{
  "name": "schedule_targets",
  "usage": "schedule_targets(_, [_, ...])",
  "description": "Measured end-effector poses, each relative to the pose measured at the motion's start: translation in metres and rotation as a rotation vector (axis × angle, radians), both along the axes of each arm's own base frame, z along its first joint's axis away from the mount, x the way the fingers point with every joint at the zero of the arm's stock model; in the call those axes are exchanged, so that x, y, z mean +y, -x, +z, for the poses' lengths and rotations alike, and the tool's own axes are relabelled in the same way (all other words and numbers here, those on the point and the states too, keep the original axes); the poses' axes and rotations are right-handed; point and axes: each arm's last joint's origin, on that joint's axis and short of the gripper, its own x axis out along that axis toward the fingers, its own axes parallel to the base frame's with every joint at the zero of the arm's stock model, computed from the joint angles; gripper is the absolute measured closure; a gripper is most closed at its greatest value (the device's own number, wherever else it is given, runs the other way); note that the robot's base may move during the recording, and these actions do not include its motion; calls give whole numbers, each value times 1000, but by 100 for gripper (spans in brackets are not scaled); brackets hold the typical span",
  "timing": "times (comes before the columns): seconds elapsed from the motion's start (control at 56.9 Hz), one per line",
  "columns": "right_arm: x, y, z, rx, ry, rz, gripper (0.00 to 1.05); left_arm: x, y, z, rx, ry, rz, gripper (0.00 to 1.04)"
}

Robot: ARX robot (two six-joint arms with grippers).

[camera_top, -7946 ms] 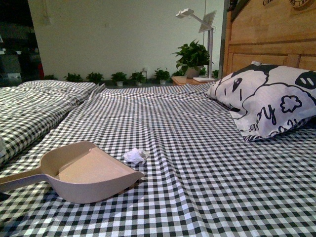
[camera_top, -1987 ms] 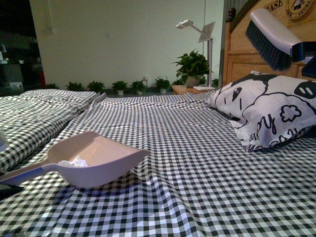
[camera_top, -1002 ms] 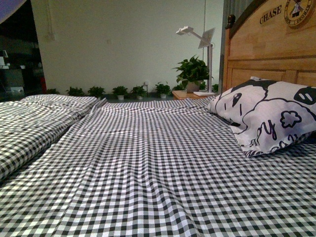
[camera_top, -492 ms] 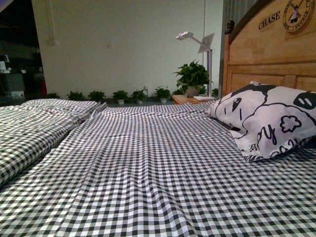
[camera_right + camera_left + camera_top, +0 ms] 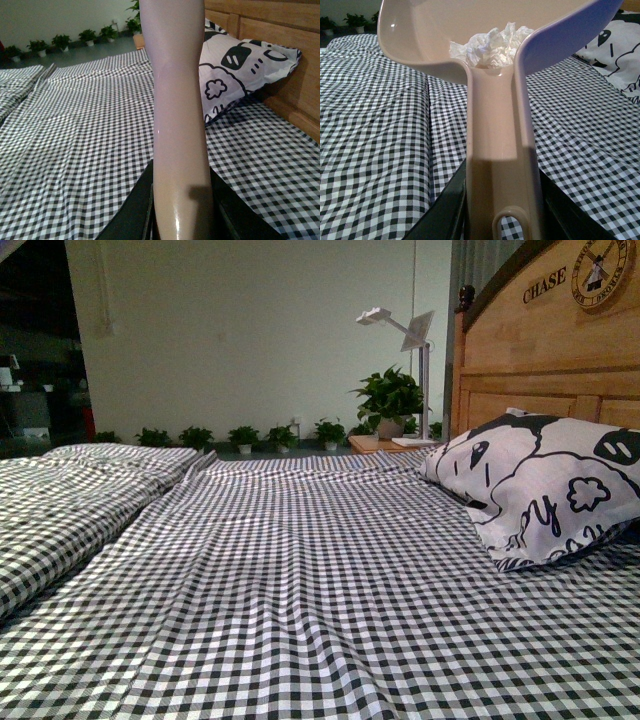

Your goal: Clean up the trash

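Observation:
In the left wrist view the trash (image 5: 490, 46), a crumpled white paper wad, lies in the back of the pinkish-beige dustpan (image 5: 420, 40), near where its handle starts. My left gripper (image 5: 502, 210) is shut on that handle, holding the pan up above the checked bedspread (image 5: 375, 130). In the right wrist view my right gripper (image 5: 182, 210) is shut on the pale handle of the brush (image 5: 177, 110), whose bristles are out of view. In the front view neither gripper, dustpan nor brush shows.
A black-and-white checked bedspread (image 5: 300, 580) covers the bed. A large white pillow (image 5: 550, 485) with black cartoon print leans against the wooden headboard (image 5: 540, 350) on the right. A bedside stand with a potted plant (image 5: 388, 400) and lamp is at the far end.
Earlier the dustpan with the wad sat low at the front left and the brush was up at the right. Both have since left the front view, and the camera has risen slightly.

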Motion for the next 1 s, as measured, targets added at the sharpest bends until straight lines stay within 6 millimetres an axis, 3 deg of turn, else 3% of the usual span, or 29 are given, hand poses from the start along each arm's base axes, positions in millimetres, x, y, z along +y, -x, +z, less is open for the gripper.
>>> schedule_targets(1.002, [-1, 0, -3, 31, 6, -19, 84, -1, 1, 0, -2, -1, -4, 77])
